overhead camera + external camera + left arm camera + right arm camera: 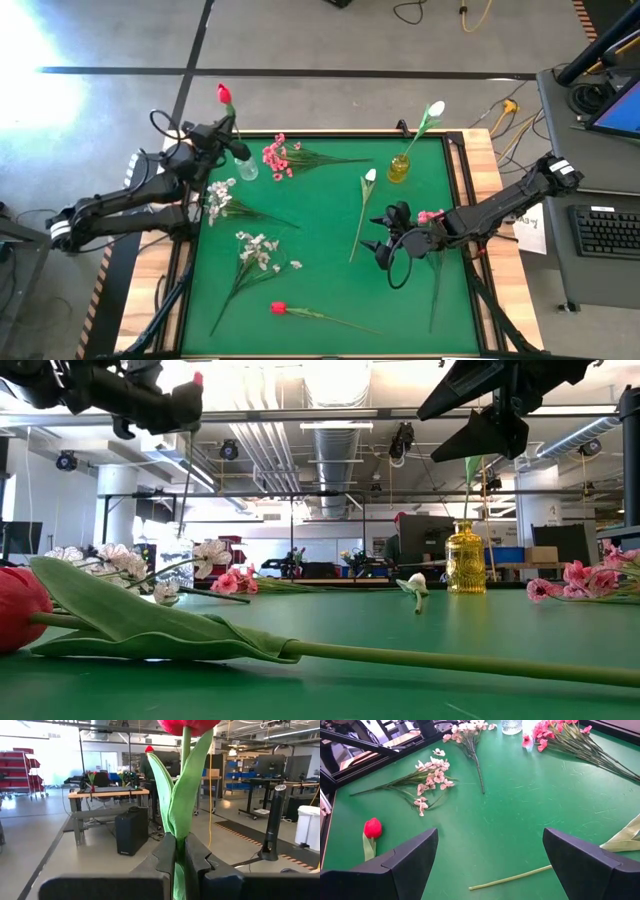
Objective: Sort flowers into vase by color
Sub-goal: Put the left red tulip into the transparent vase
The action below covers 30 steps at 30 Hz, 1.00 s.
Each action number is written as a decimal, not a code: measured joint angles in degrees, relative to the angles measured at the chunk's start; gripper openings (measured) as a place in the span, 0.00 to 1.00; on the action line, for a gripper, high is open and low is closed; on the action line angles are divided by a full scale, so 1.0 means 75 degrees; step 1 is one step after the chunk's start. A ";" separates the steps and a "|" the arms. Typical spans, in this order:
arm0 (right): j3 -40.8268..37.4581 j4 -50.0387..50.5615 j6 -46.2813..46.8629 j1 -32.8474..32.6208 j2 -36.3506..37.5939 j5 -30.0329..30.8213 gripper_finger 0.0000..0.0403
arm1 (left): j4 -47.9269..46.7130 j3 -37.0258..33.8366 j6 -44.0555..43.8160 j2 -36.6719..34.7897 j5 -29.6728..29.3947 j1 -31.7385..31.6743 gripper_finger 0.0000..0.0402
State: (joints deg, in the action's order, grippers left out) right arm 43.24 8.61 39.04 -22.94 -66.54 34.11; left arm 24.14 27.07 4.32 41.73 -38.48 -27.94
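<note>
Red tulip [224, 95] was clamped upright by the stem in the left gripper [228, 133], above the clear vase [245, 168], likely for insertion. Right gripper [385, 240] hovered, fingers apart, over the white tulip [369, 177] on the green mat [330, 300].

We see a matt green cloth-like mat [330, 290] over the tabletop [487, 160] with pale wood edges. The yellow vase [465, 560] looks like glossy ribbed glass, the clear vase [246, 169] too. The right claw [490, 857] fingers look matt black plastic.
</note>
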 joint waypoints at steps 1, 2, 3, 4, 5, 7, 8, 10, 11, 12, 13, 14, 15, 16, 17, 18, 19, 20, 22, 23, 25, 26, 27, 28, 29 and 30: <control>0.0000 -0.0001 0.0000 0.0000 0.0000 0.0000 0.87 | 0.0003 0.0000 -0.0037 0.0032 0.0000 -0.0009 0.00; 0.0000 0.0001 -0.0002 0.0000 0.0000 0.0000 0.87 | 0.0003 0.0000 -0.0046 0.0061 -0.0003 -0.0012 0.00; 0.0000 -0.0001 -0.0002 0.0000 0.0000 0.0000 0.87 | 0.0003 0.0000 -0.0047 0.0085 -0.0003 -0.0013 0.00; 0.0000 0.0002 -0.0002 0.0000 0.0000 0.0000 0.87 | 0.0003 0.0000 -0.0050 0.0100 -0.0003 -0.0015 0.00; 0.0000 0.0002 -0.0002 0.0000 0.0000 0.0000 0.87 | 0.0003 0.0000 -0.0050 0.0109 -0.0003 -0.0018 0.00; 0.0000 0.0002 -0.0009 0.0000 0.0000 0.0000 0.87 | 0.0003 0.0000 -0.0050 0.0111 -0.0003 -0.0032 0.00; 0.0000 0.0002 -0.0012 0.0000 0.0000 0.0000 0.87 | 0.0003 0.0000 -0.0050 0.0108 -0.0003 -0.0043 0.00; 0.0000 0.0002 -0.0015 0.0000 0.0000 0.0000 0.87 | 0.0003 0.0000 -0.0052 0.0090 -0.0006 -0.0047 0.00; 0.0000 0.0002 -0.0016 0.0000 0.0000 0.0000 0.87 | 0.0004 0.0000 -0.0056 0.0081 -0.0004 -0.0047 0.00; 0.0000 0.0002 -0.0013 0.0000 0.0000 0.0000 0.87 | 0.0003 0.0000 -0.0084 0.0074 -0.0003 -0.0047 0.00; 0.0000 0.0005 -0.0011 0.0000 0.0000 0.0000 0.87 | 0.0003 0.0000 -0.0120 0.0073 -0.0003 -0.0047 0.00; 0.0000 0.0004 -0.0011 0.0000 0.0000 0.0000 0.87 | 0.0003 0.0000 -0.0143 0.0073 -0.0003 -0.0047 0.00; 0.0000 0.0002 -0.0013 -0.0003 0.0000 0.0000 0.87 | 0.0000 0.0000 -0.0174 0.0073 -0.0003 -0.0047 0.00; -0.0003 0.0005 -0.0012 0.0000 0.0000 0.0000 0.87 | -0.0001 0.0000 -0.0191 0.0073 -0.0003 -0.0047 0.00; -0.0003 0.0005 -0.0012 0.0000 0.0000 0.0000 0.87 | -0.0012 0.0000 -0.0191 0.0073 -0.0003 -0.0047 0.00; -0.0006 0.0005 -0.0013 0.0000 0.0000 0.0000 0.87 | -0.0024 0.0000 -0.0191 0.0073 -0.0005 -0.0047 0.00; -0.0006 0.0005 -0.0016 0.0000 0.0000 0.0000 0.87 | -0.0035 0.0000 -0.0193 0.0073 -0.0003 -0.0047 0.00; -0.0007 0.0005 -0.0016 0.0000 0.0000 0.0000 0.87 | -0.0048 0.0000 -0.0191 0.0073 -0.0003 -0.0047 0.00; -0.0010 0.0005 -0.0025 0.0000 0.0000 0.0000 0.87 | -0.0076 0.0000 -0.0193 0.0073 -0.0003 -0.0047 0.00; -0.0012 0.0005 -0.0029 0.0000 0.0000 0.0000 0.87 | -0.0089 0.0000 -0.0193 0.0073 -0.0003 -0.0047 0.00; -0.0012 0.0005 -0.0037 0.0000 0.0000 0.0000 0.87 | -0.0090 0.0000 -0.0193 0.0073 -0.0003 -0.0047 0.00; -0.0014 0.0005 -0.0037 -0.0001 0.0000 0.0000 0.87 | -0.0091 0.0000 -0.0193 0.0073 -0.0003 -0.0047 0.00; -0.0015 0.0005 -0.0035 -0.0002 0.0000 0.0000 0.87 | -0.0094 0.0000 -0.0193 0.0073 -0.0003 -0.0047 0.00; -0.0017 0.0005 -0.0037 -0.0001 0.0000 0.0000 0.87 | -0.0105 0.0000 -0.0193 0.0073 -0.0003 -0.0047 0.00; -0.0017 0.0005 -0.0037 0.0000 0.0000 0.0000 0.87 | -0.0120 0.0000 -0.0193 0.0073 -0.0003 -0.0047 0.00; -0.0017 0.0005 -0.0037 -0.0003 0.0000 0.0000 0.87 | -0.0143 0.0000 -0.0193 0.0073 -0.0003 -0.0047 0.00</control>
State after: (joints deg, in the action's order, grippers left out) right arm 43.11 8.64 38.76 -22.96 -66.54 34.11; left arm 23.07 27.07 2.87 42.28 -38.50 -28.29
